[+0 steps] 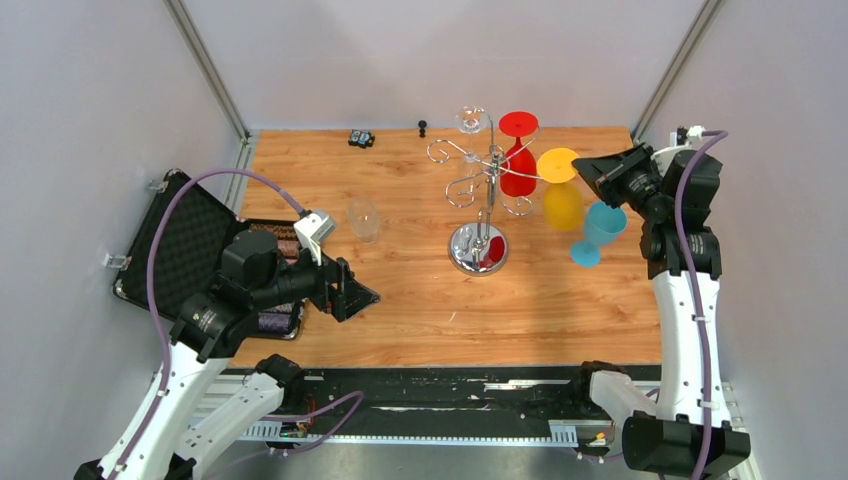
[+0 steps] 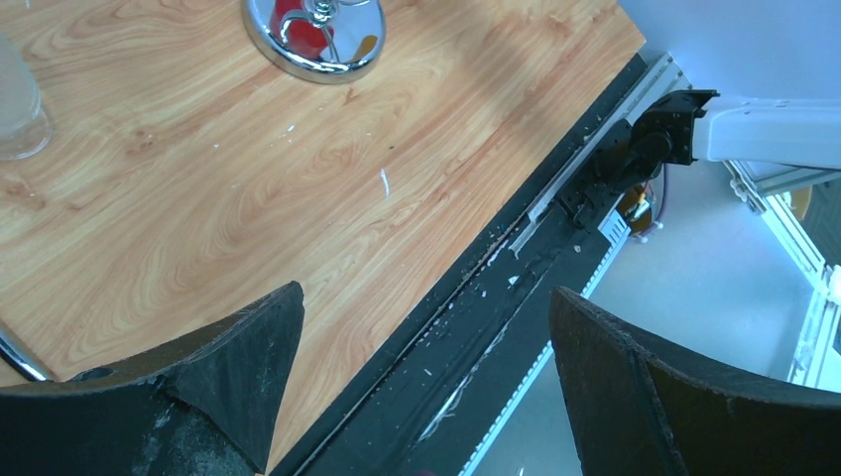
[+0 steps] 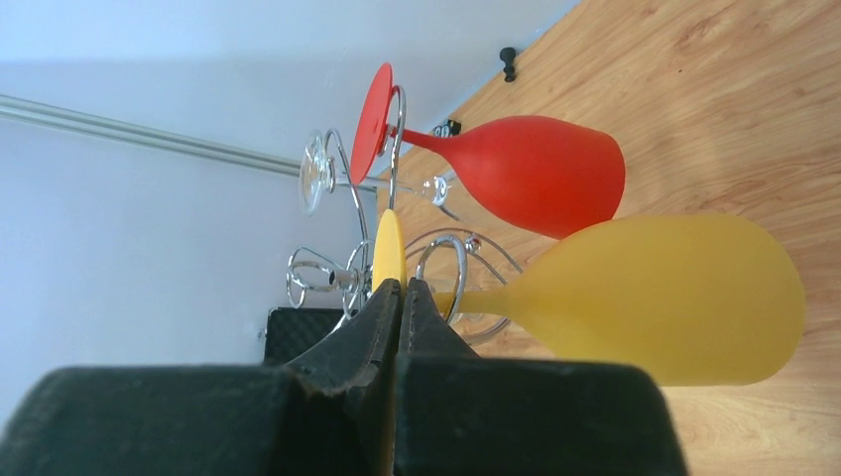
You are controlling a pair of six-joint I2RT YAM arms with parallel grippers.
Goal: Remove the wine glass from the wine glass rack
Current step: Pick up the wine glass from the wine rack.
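The chrome wine glass rack [image 1: 489,175] stands mid-table on its round mirrored base [image 1: 478,248]. A red wine glass [image 1: 518,170] and a clear one [image 1: 470,120] hang upside down from it. A yellow wine glass [image 1: 562,200] hangs at the rack's right arm tip. My right gripper [image 1: 590,172] is shut on the edge of its yellow foot [image 3: 388,248]; the yellow bowl [image 3: 674,297] and red glass [image 3: 536,174] lie beyond the right gripper [image 3: 400,286]. Its stem lies by a chrome loop [image 3: 441,273]. My left gripper [image 1: 352,292] is open and empty, near the table's front edge [image 2: 426,293].
A blue wine glass [image 1: 600,232] sits on the table under the right arm. A clear tumbler [image 1: 363,218] stands left of the rack, also in the left wrist view [image 2: 18,104]. An open black case [image 1: 170,240] lies at the left edge. Small black items [image 1: 361,138] sit at the back.
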